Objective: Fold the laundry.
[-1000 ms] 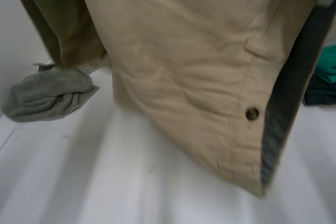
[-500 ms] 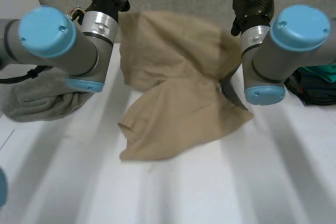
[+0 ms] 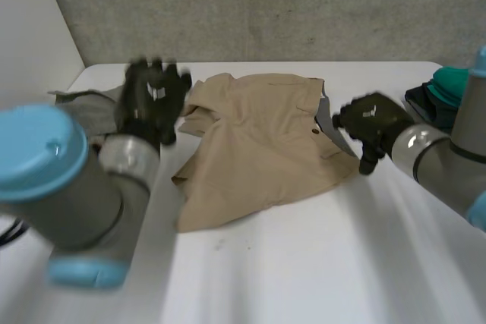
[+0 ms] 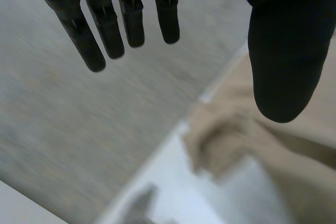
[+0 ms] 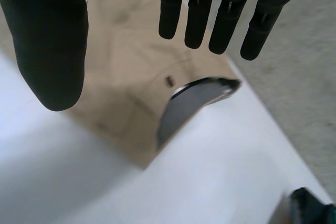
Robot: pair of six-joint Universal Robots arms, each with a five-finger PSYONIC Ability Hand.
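Tan garment (image 3: 266, 149) crumpled on white table (image 3: 304, 263); left hand (image 3: 154, 100), right hand (image 3: 370, 121) spread, empty; white emblems unreadable.

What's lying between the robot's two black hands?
A crumpled tan garment with a button lies on the white table between the left hand and right hand, in the head view.

A white desk (image 3: 304, 263) runs back to a speckled grey wall (image 3: 266, 5). On the left, a plain white side wall (image 3: 30, 43) meets it. The light is soft and even.
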